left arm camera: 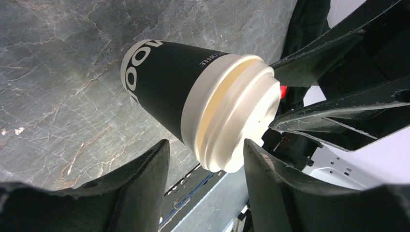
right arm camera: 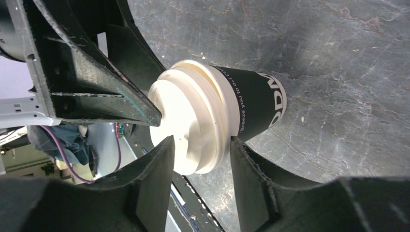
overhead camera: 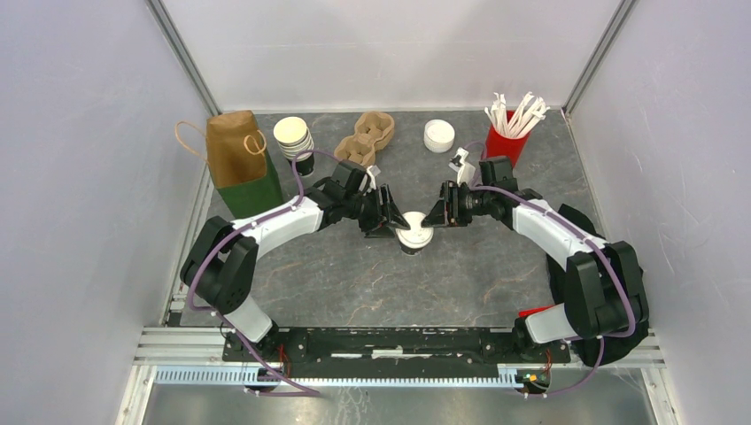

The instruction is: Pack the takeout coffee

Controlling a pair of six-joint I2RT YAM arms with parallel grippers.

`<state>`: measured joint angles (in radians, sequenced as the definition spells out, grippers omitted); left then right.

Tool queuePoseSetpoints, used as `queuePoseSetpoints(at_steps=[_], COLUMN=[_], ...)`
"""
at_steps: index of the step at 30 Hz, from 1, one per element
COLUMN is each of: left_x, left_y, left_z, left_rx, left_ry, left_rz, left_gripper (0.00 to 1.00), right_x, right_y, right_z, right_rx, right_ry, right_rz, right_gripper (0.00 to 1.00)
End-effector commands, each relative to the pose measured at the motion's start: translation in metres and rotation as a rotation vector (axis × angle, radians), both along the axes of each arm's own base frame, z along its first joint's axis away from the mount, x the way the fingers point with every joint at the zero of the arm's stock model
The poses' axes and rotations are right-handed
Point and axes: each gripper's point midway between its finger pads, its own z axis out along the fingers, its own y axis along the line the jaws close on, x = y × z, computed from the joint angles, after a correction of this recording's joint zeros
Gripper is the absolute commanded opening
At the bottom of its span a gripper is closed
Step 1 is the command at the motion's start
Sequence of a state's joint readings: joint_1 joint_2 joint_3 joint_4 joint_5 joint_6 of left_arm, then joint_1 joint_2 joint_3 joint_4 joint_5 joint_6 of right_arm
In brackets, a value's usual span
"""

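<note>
At the far left of the dark, stone-patterned table (overhead camera: pixel 354 283) we see a brown paper bag (overhead camera: pixel 239 155) with a green lower half and loop handles, standing upright. Just beside it is a stack of cream-rimmed cups (overhead camera: pixel 292 135), and next along the back a brown cardboard cup carrier (overhead camera: pixel 365 137). Nearer the middle the left claw (overhead camera: pixel 395 225) reaches in from the left, level with the top of the coffee cup (overhead camera: pixel 414 237). The cup stands upright on the bare table about midway between the two arms, dark-walled with white lettering and with its white lid (left arm camera: pixel 237 111) on. From the left wrist we see that claw's fingers (left arm camera: pixel 140 188) apart with the lid's rim between them, one tip by the dark wall just under the lid, the other against the lid's top; we cannot tell whether they squeeze it. The right claw (overhead camera: pixel 435 217) meets the cup from the other side, and its fingers (right arm camera: pixel 256 188) likewise stand apart astride the lid's rim; whether they grip or merely touch we cannot tell. Each wrist view shows the other claw's tips touching the lid. Behind, to the right, are a pile of white lids (overhead camera: pixel 438 135) and a red cup (overhead camera: pixel 503 146) full of white sticks
</note>
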<state>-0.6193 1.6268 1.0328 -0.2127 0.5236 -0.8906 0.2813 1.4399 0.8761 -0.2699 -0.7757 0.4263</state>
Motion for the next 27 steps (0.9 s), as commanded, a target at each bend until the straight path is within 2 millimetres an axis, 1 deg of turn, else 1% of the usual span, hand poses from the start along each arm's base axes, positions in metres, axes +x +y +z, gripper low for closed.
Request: queuePoseSetpoints(at_steps=[1,4,6,9,10,12,13,15,18,21,24,27], left_x=[0.009,0.011,0.013,0.017,0.018,0.019,0.018,0.019,0.021,0.025,0.028,0.031], left_y=[-0.002,-0.001,0.0,-0.001,-0.001,-0.004,-0.005,-0.007,-0.01,-0.014,-0.016,-0.018], left_z=[0.015,0.013,0.016,0.027,0.032,0.037,0.035,0.03,0.027,0.027,0.029,0.03], left_rx=[0.009,0.025,0.031,0.027,0.021,0.01,0.012,0.026,0.024,0.024,0.025,0.028], left_ry=[-0.074,-0.078,-0.095,-0.136,-0.148,-0.165,-0.161,-0.15,-0.139,-0.143,-0.152,-0.156], left_rz=[-0.007,-0.005,-0.007,-0.013,-0.018,-0.037,-0.054,-0.069,-0.083,-0.094,-0.104,-0.11], left_gripper=[0.65,0.66,0.72,0.73,0.74,0.8,0.82,0.83,0.83,0.83,0.85,0.85], right_x=[0.013,0.013,0.011,0.008,0.004,-0.008,-0.014,-0.023,-0.032,-0.034,-0.035,-0.037], right_y=[-0.003,-0.005,-0.009,-0.016,-0.018,-0.018,-0.018,-0.016,-0.007,-0.002,0.0,0.005], right_z=[0.016,0.016,0.015,0.014,0.013,0.01,0.01,0.01,0.016,0.013,0.008,0.007], right_rx=[-0.031,-0.046,-0.07,-0.105,-0.114,-0.103,-0.094,-0.074,-0.021,-0.018,-0.032,-0.032], right_ry=[-0.083,-0.089,-0.092,-0.089,-0.078,-0.044,-0.03,-0.015,0.004,0.022,0.053,0.068], right_rz=[-0.011,-0.012,-0.008,-0.007,-0.007,0.008,0.013,0.02,0.032,0.03,0.03,0.043], right_gripper=[0.57,0.62,0.66,0.71,0.73,0.75,0.76,0.77,0.77,0.76,0.7,0.64])
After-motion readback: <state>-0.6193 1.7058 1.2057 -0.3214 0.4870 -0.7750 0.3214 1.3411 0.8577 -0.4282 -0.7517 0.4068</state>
